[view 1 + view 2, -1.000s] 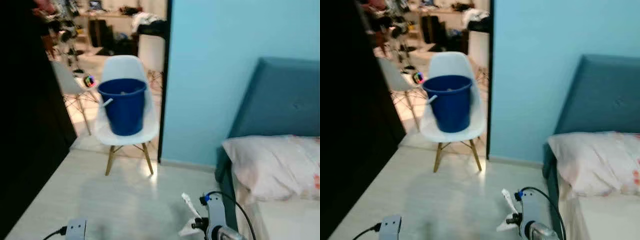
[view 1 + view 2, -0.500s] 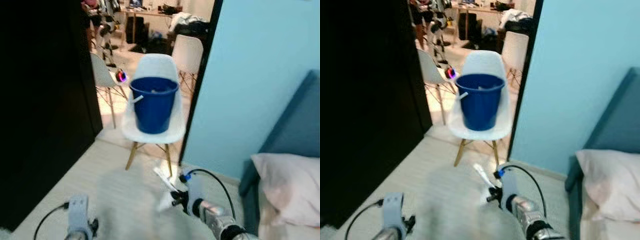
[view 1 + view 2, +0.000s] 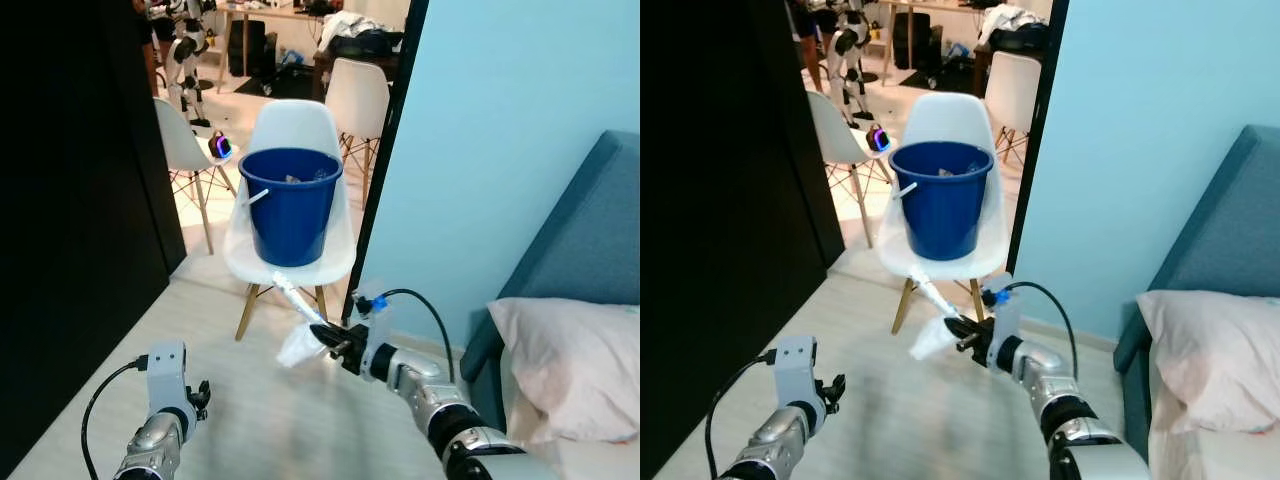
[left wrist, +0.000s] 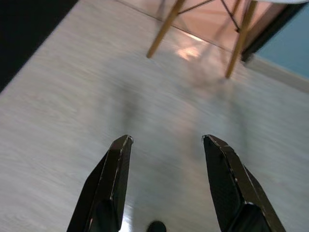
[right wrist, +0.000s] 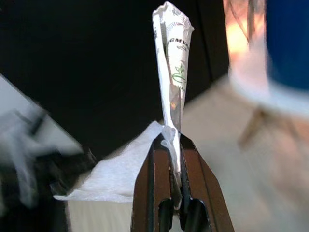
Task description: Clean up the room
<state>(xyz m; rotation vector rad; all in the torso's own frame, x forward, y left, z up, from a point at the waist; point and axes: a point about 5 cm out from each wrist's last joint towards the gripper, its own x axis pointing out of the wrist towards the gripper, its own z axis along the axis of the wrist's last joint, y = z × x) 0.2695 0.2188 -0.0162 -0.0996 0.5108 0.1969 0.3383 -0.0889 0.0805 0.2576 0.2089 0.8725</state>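
Note:
A blue bucket (image 3: 291, 205) stands on the seat of a white chair (image 3: 297, 130) in the doorway ahead. My right gripper (image 3: 328, 338) is raised below and in front of the chair seat, shut on a white paper wrapper (image 3: 297, 325) with green print; the wrapper (image 5: 171, 58) sticks up from between the fingers, with a crumpled white tissue (image 5: 116, 171) hanging beside it. My left gripper (image 4: 166, 159) is low at the left, open over bare pale floor, nothing between its fingers.
A black wardrobe (image 3: 70, 220) lines the left side. A light blue wall (image 3: 500, 140) and a teal bed headboard (image 3: 590, 230) with a pink pillow (image 3: 570, 365) are at the right. More white chairs (image 3: 360, 95) and clutter stand beyond the doorway.
The camera has come closer to the chair and bucket. My right gripper has risen and reached forward with the wrapper, closer under the chair seat. The left arm stays low.

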